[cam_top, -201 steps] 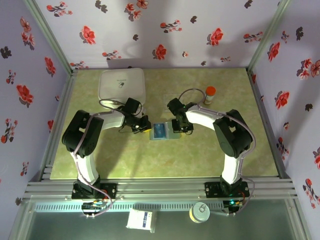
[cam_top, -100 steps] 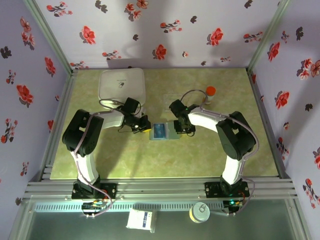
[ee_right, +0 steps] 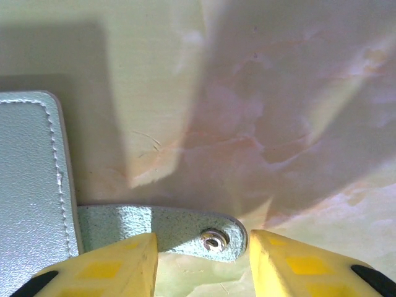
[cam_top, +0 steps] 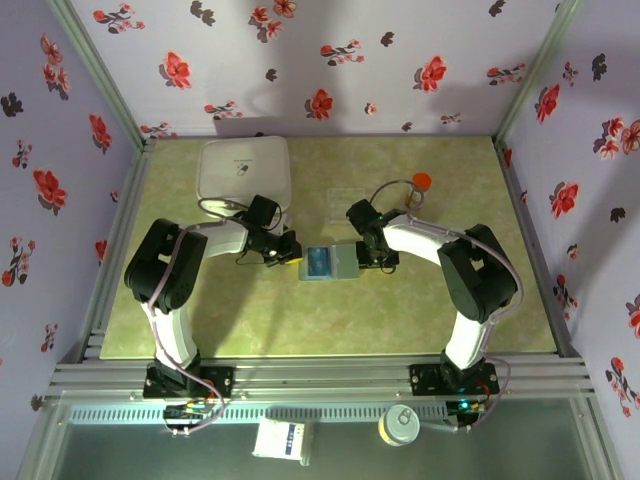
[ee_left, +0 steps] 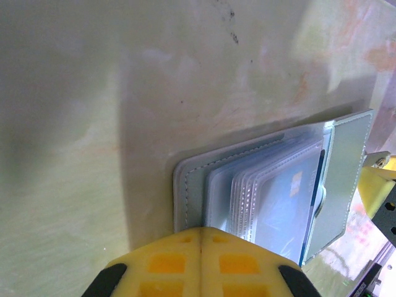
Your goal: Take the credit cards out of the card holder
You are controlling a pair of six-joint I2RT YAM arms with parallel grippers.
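Card holder point(cam_top: 343, 262) open, flat on table point(cam_top: 400, 310) centre, between both grippers. Blue card point(cam_top: 319, 263) in clear sleeves on left panel. Left gripper point(ee_left: 201, 238) clenched, fingertips pressed together at holder's left edge; cannot tell whether pinching it. Right gripper point(ee_right: 203, 247) released, jaws apart, holder's snap tab point(ee_right: 185, 226) between them. White box point(cam_top: 245, 170) beyond left gripper. Orange-capped bottle point(cam_top: 420, 185) beyond right arm.
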